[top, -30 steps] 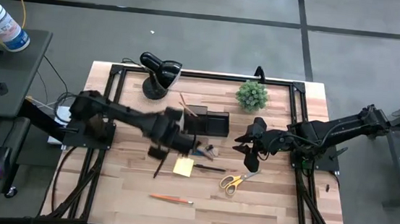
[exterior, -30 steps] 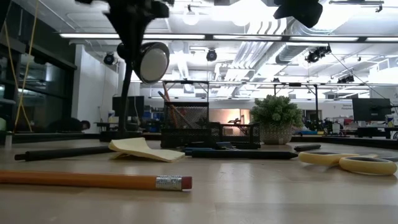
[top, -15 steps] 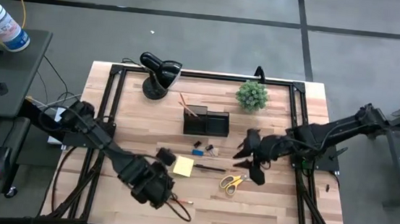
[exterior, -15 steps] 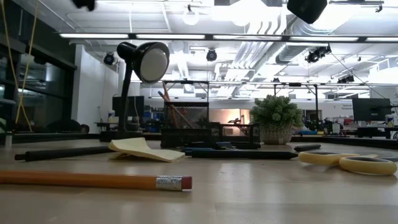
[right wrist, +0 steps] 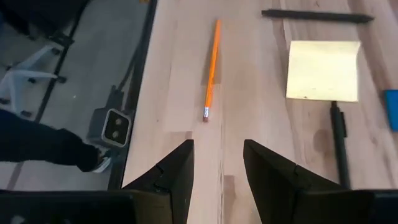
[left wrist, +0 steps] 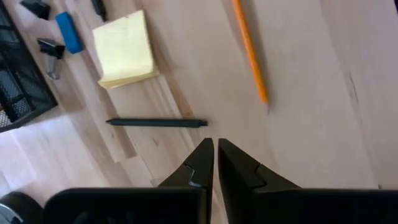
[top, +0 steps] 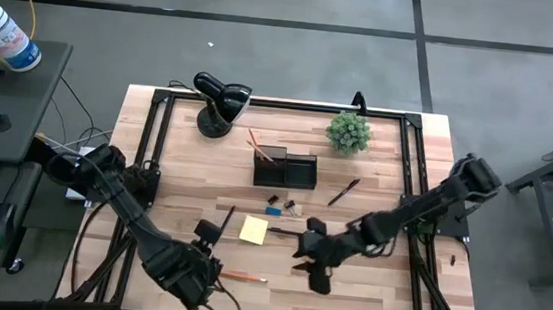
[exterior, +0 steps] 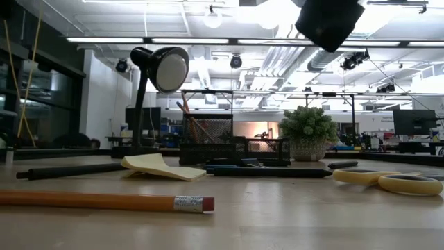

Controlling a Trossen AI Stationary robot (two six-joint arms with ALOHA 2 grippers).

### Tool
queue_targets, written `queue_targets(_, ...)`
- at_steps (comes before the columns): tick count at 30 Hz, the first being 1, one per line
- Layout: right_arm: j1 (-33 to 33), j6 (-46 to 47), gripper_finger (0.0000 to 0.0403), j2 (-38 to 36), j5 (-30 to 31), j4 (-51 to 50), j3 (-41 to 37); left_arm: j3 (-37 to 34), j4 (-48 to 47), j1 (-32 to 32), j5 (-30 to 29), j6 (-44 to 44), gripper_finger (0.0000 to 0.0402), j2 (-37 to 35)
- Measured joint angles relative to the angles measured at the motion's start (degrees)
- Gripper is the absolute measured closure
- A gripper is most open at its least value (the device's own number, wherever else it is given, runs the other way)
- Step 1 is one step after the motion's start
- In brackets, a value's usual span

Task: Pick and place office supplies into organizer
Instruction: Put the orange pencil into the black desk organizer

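Note:
My left gripper [left wrist: 215, 155] is shut on nothing and hovers near the table's front left [top: 206, 252], just short of a dark pen [left wrist: 155, 122]. Beyond that pen lie the yellow sticky-note pad [left wrist: 124, 50], the orange pencil [left wrist: 249, 50], the blue block [left wrist: 68, 31] and a black clip [left wrist: 50, 46]. My right gripper [right wrist: 217, 168] is open above the bare wood near the middle front [top: 309, 268], facing the orange pencil [right wrist: 211, 68]. The black organizer [top: 285, 168] stands at the centre back. The yellow-handled scissors [exterior: 388, 180] lie flat; in the high view my right gripper hides them.
A black desk lamp [top: 219, 98] and a small green plant [top: 348, 131] stand along the far edge. One dark pen [top: 343, 192] lies right of the organizer and another [right wrist: 339, 143] beside the pad. A black frame rail [top: 150, 164] runs along the table's sides.
My left arm has swung from beside the organizer toward the table's near left edge and come down a little. My right gripper has gone toward the near edge and leftward while sinking, over the place where the scissors lay. The supplies have stayed where they were.

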Motion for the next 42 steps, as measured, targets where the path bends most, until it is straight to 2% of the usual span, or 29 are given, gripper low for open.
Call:
queue_targets(4, 1.51, 2.20, 0.0265, 8.86, 0.35, -3.09, 7.32, 0.00, -1.30, -0.26, -0.09, -0.06, 0.0397, 0.00)
queue_targets(11, 2.24, 7.34, 0.0265, 24.98, 0.16, -24.18, 28.93, 0.00, -0.34, -0.15, -1.39, -0.11, 0.0400, 0.00)
queue_targets(18, 1.07, 7.39, 0.0265, 36.03, -0.83, -35.61, 49.24, 0.02, -0.62, -2.86, -2.44, -0.20, 0.0401, 0.00)
queue_targets(22, 0.54, 6.96, 0.0265, 41.60, -0.90, -39.97, 57.08, 0.02, -0.82, -5.91, -3.74, -1.32, 0.0399, 0.00)
queue_targets(31, 0.01, 6.13, 0.0265, 50.02, -5.14, -45.75, 65.79, 0.03, -2.91, -12.48, -4.86, -7.58, 0.0399, 0.00)
queue_targets(42, -1.38, 4.19, 0.0266, 50.70, -3.09, -49.31, 65.93, 0.04, -4.06, -14.34, -8.37, -12.20, 0.0400, 0.00)
